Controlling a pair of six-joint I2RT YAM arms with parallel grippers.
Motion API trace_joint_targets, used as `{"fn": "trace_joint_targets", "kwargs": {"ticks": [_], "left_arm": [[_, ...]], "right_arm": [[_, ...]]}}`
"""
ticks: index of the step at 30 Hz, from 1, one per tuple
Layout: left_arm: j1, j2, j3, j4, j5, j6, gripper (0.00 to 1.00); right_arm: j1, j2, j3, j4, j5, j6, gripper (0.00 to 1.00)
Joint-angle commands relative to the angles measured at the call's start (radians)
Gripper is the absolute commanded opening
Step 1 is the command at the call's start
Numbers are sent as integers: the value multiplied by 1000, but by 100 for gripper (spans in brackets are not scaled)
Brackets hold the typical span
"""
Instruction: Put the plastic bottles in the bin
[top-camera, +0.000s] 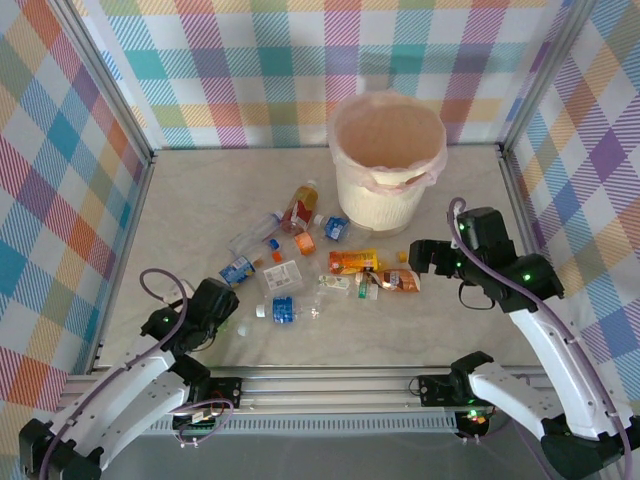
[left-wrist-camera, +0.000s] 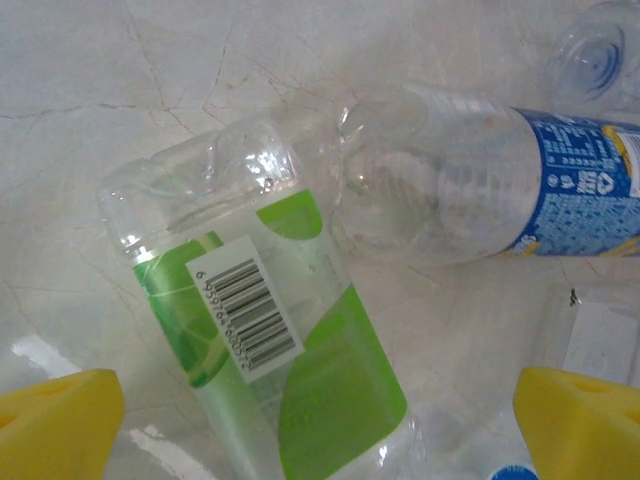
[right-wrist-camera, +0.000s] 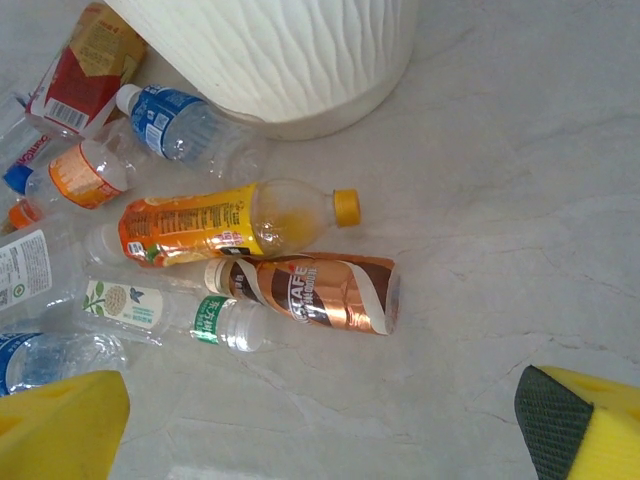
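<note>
Several plastic bottles lie scattered on the marble table in front of the bin, a cream pail with a pinkish liner over its rim. My left gripper hangs open at the left end of the scatter. Between its yellow fingers lies a clear green-labelled bottle, untouched, with a blue-labelled bottle just beyond. My right gripper is open to the right of a copper coffee bottle and an orange bottle. Bare table lies between the right gripper's fingers.
More bottles lie left of the bin's ribbed wall: a red-labelled one, a blue one and a green-banded clear one. Checked cloth walls on metal posts close the table on three sides. Bare marble lies right of the bin.
</note>
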Motion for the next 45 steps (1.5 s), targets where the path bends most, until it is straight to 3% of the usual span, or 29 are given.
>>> {"fn": "trace_joint_targets", "kwargs": {"ticks": [1, 8, 13, 19, 24, 32, 40, 45], "left_arm": [[53, 28, -31, 78, 37, 33, 100], [158, 89, -85, 192, 137, 90, 99], [176, 130, -95, 218, 145, 98, 91], [190, 146, -131, 251, 147, 85, 76], [191, 130, -131, 232, 124, 86, 56], [191, 46, -79, 147, 108, 95, 32], [192, -11, 44, 56, 119, 138, 15], [192, -7, 155, 23, 148, 182, 12]], "right_arm": [[5, -9, -14, 29, -20, 24, 100], [5, 5, -34, 59, -39, 29, 100], [5, 20, -45, 76, -45, 32, 100], [6, 42, -50, 91, -45, 34, 100], [6, 59, -54, 97, -34, 36, 100], [7, 74, -74, 85, 4, 46, 100], [6, 62, -114, 87, 66, 55, 100], [7, 80, -123, 77, 101, 76, 100]]}}
